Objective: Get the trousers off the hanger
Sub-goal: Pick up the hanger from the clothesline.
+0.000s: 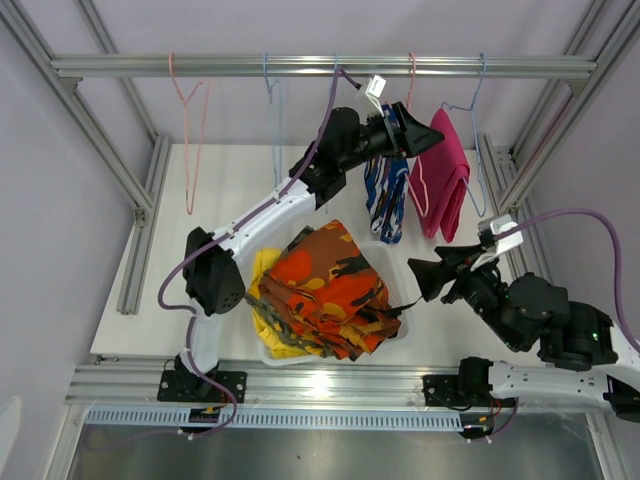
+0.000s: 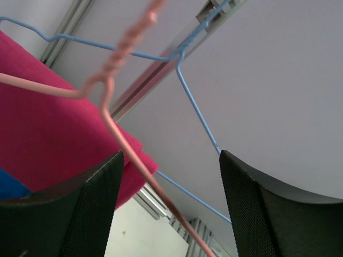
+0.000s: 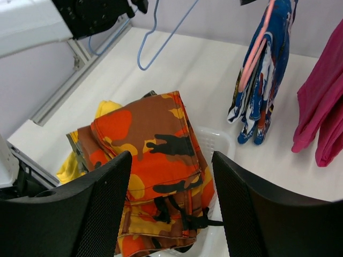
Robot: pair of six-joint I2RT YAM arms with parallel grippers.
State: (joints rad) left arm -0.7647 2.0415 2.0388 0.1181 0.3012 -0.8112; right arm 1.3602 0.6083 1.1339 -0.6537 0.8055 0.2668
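Blue-white-red patterned trousers [image 1: 388, 195] hang on a pink hanger [image 1: 412, 75] at the rail. My left gripper [image 1: 408, 132] is up at that hanger's neck. In the left wrist view the left gripper [image 2: 169, 198] is open and the pink hanger's wire [image 2: 123, 144] runs between the fingers, closer to the left one. Magenta trousers [image 1: 447, 175] hang beside it on a blue hanger [image 1: 478, 110]. Orange-black trousers [image 1: 330, 290] lie on top of yellow ones [image 1: 262, 305] in a white basket [image 1: 400, 262]. My right gripper [image 1: 430, 275] hovers open by the basket's right side, holding nothing.
Empty hangers hang on the rail: a pink one [image 1: 190, 130] at the left and a blue one [image 1: 272, 100] beside it. Aluminium frame posts [image 1: 150, 200] stand along both sides of the white table [image 1: 200, 180]. The right wrist view shows the patterned trousers [image 3: 260, 80] and the magenta trousers [image 3: 321, 118] hanging beyond the basket [image 3: 220, 142].
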